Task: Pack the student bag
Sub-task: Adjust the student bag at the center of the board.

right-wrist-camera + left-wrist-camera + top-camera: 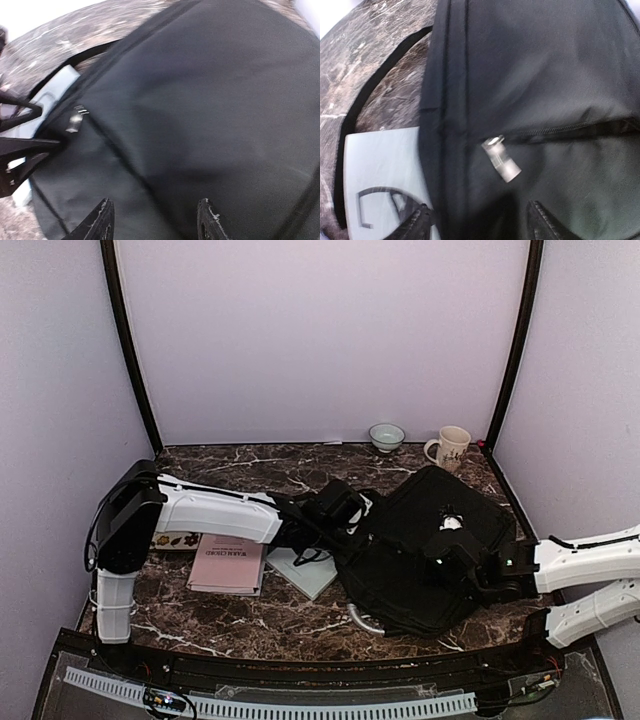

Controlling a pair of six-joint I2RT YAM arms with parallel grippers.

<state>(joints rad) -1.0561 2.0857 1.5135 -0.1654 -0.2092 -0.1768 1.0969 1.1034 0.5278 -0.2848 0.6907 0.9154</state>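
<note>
Leftmost, the white left arm (215,512) stretches low and rightward over the marbled table (250,615). A pink book (228,563) lies flat just near of it. Next comes a pale book (300,570), its right edge tucked under the bag (430,530). The left gripper (480,222) hangs over the bag's left edge, jaws wide apart and holding nothing, with a metal zip pull (501,159) just ahead. The bag is black smooth fabric, lying flat right of centre, with bare marble along its near side. The right gripper (155,222) hovers over it, spread and holding nothing. A bowl (386,436) and a mug (450,447) stand at the far edge.
</note>
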